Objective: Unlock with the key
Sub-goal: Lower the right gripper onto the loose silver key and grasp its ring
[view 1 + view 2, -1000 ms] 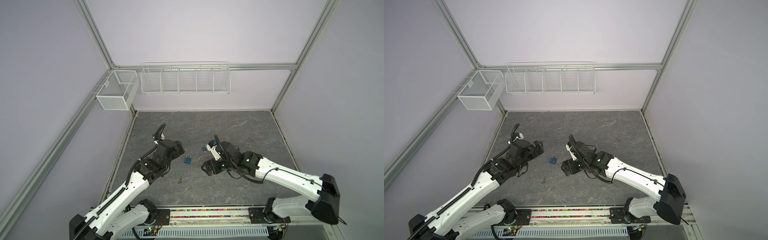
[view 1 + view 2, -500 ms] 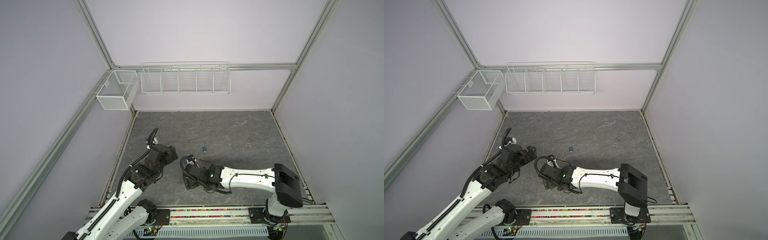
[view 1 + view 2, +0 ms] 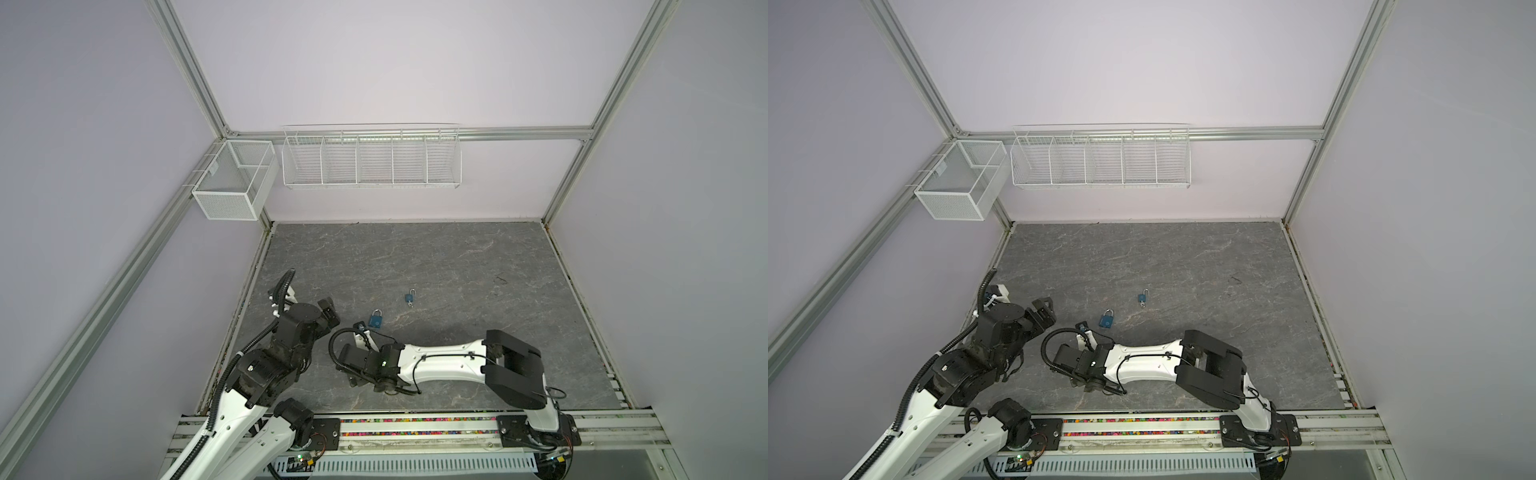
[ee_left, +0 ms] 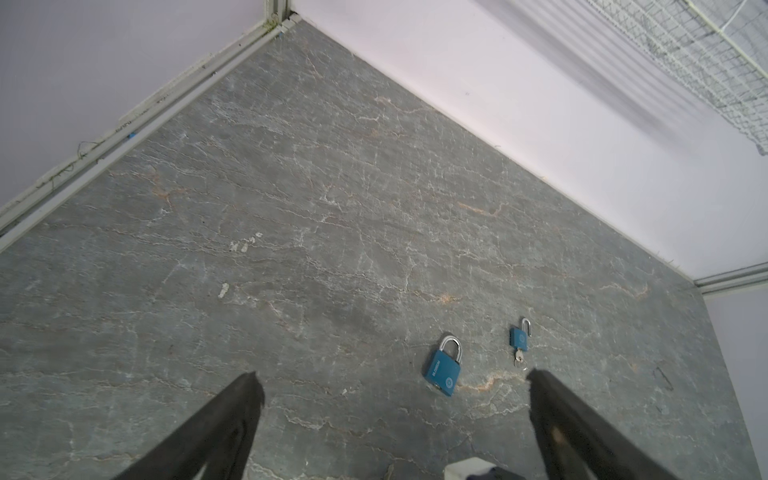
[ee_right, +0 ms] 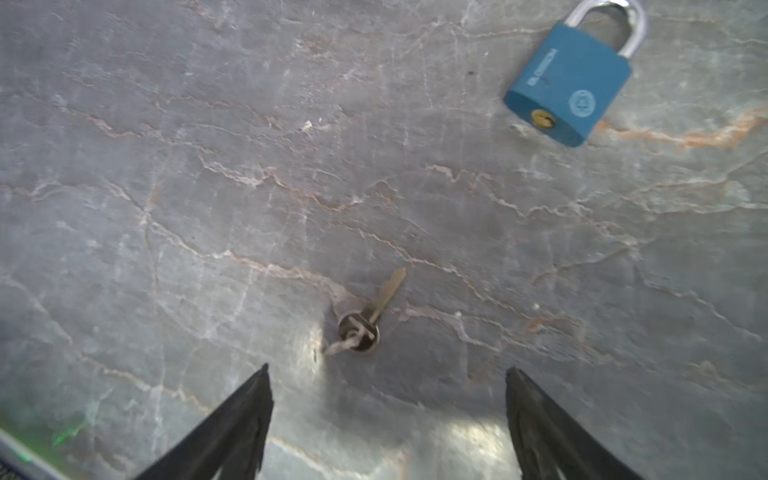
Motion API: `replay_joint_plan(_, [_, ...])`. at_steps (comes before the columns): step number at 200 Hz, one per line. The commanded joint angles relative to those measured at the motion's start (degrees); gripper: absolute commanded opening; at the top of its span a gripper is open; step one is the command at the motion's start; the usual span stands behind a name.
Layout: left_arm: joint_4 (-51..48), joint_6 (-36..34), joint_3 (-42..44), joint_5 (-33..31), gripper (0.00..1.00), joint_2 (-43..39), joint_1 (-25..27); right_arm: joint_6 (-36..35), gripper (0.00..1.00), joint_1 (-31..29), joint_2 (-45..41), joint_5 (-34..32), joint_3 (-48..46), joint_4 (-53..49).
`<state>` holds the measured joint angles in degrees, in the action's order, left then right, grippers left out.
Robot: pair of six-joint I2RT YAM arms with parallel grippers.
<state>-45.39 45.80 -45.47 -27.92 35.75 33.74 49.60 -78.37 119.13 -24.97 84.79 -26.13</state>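
On the desk, you're at key pickup — R claw gapes empty just short; lower, pinch it. L claw released too.

Right wrist view: key + ring slightly blurred; in both top views it's hidden under right arm. Big padlock shackle top cut by frame edge. Small padlock keyhole end too tiny to read in top views.

Bare bench all round the key; open run to it from my right hand, jaws spread. Larger padlock lies well apart; my left hand hangs clear.
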Motion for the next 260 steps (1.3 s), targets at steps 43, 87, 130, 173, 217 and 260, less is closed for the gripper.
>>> replay_joint_plan(43, [-5.5, 1.9, 1.8, -4.9, 0.99, -4.0, -0.3, 0.6, 0.89, 1.0, 3.7, -5.3, 2.6, -4.4])
replay_joint_plan(87, [-5.7, 4.5, 2.9, -4.8, 0.99, -3.9, -0.3, -4.5, 0.89, 1.6, 5.2, -4.5, 3.1, -5.5])
replay_joint_plan(130, [-6.6, 7.4, 2.6, -4.2, 0.99, -3.5, -0.3, -7.1, 0.89, 3.0, 2.8, -1.3, -0.5, -7.1])
replay_joint_plan(173, [-5.1, 9.8, 3.1, -0.9, 0.99, -3.4, -0.3, -11.9, 0.89, 6.1, -5.6, 4.7, -10.4, -3.0])
replay_joint_plan(217, [-6.8, 10.7, 1.0, -3.1, 0.99, -1.6, -0.3, -21.4, 0.91, 8.6, -11.7, 13.6, -15.6, 2.2])
replay_joint_plan(260, [-6.9, 11.6, -0.4, -3.2, 0.99, 0.1, -0.3, -28.9, 0.94, 10.1, -10.6, 21.9, -13.8, 2.6])
